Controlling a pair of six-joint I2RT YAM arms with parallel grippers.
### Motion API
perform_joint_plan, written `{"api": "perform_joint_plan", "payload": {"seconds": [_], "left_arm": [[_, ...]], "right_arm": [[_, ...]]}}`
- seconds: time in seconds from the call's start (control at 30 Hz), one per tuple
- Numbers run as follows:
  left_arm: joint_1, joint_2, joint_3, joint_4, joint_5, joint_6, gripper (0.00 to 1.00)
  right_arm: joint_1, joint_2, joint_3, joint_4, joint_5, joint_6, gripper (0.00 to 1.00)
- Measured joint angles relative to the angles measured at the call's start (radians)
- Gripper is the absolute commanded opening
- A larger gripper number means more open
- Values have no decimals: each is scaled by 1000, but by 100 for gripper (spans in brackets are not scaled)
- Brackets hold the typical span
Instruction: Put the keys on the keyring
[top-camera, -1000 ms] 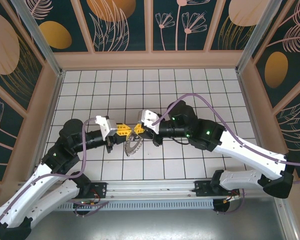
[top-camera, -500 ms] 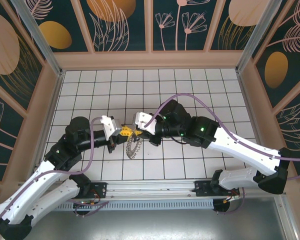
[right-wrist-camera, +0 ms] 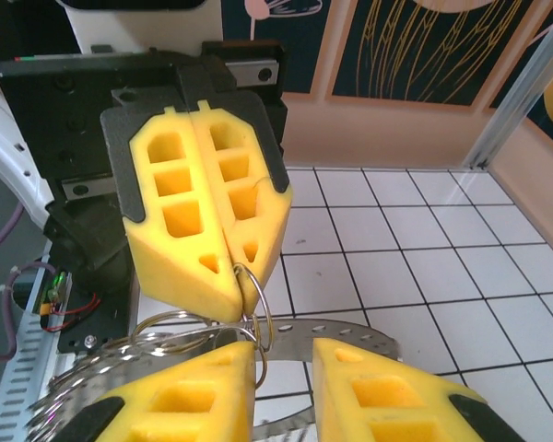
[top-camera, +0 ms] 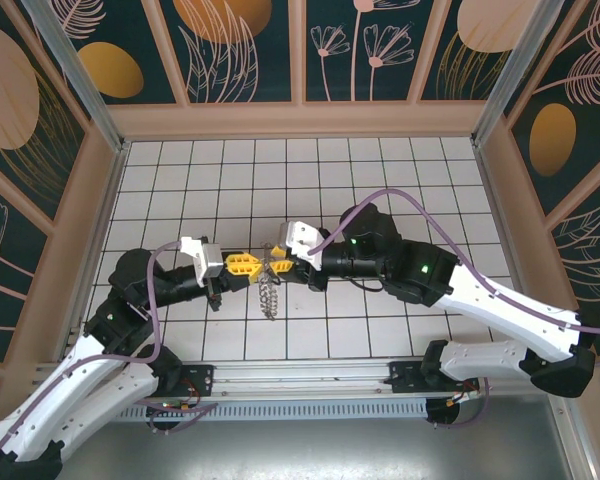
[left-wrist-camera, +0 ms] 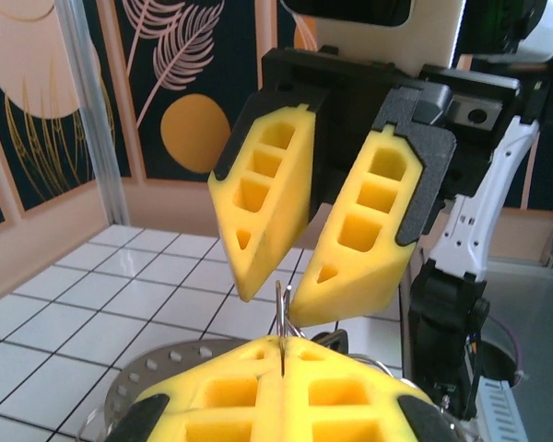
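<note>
The keyring [top-camera: 270,292] hangs edge-on between the two grippers above the tiles. Its flat holed band [right-wrist-camera: 350,333] and a bunch of wire loops [right-wrist-camera: 120,361] show in the right wrist view. My left gripper [left-wrist-camera: 282,343] is shut on one thin wire loop [left-wrist-camera: 281,308] of the keyring. That gripper [top-camera: 248,265] points right. My right gripper [right-wrist-camera: 284,348] faces it with its jaws apart. The loop [right-wrist-camera: 258,295] rests against its left finger [right-wrist-camera: 189,396], and that gripper [top-camera: 279,258] is nearly tip to tip with the left one. I cannot pick out the keys. A small dark piece [left-wrist-camera: 339,339] peeks out behind my left fingertips.
The white tiled floor [top-camera: 380,180] is walled by wooden panels [top-camera: 300,118] at the back and both sides. Aluminium posts [top-camera: 75,70] stand at the corners. A purple cable [top-camera: 430,225] arcs over the right arm.
My right gripper has opened off the wire loop. My left arm has drawn back a little to the left, still gripping. The keyring has swung from a slanted crescent to hanging edge-on.
</note>
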Motion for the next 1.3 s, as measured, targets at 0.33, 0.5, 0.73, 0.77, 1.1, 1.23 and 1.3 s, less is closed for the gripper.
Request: {"api": "perform_joint_plan", "payload": {"seconds": [0.33, 0.5, 0.73, 0.77, 1.1, 1.23, 1.3], "left_arm": [[0, -2, -56, 118, 21, -61, 0], [3, -2, -70, 146, 9, -73, 0], [3, 42, 19, -56, -66, 41, 9], [3, 56, 42, -98, -77, 66, 9], [3, 136, 109, -266, -106, 191, 0], [3, 131, 100, -255, -98, 180, 0], [3, 118, 84, -227, -87, 163, 0]], "right_arm": [[0, 0, -19, 34, -35, 16, 11], [0, -1, -19, 33, -35, 25, 0], [3, 61, 56, -74, 46, -21, 0], [3, 73, 72, -95, 56, -31, 0], [3, 166, 169, -259, 113, -90, 0], [3, 165, 169, -264, 115, -91, 1], [3, 154, 161, -255, 109, -84, 8]]}}
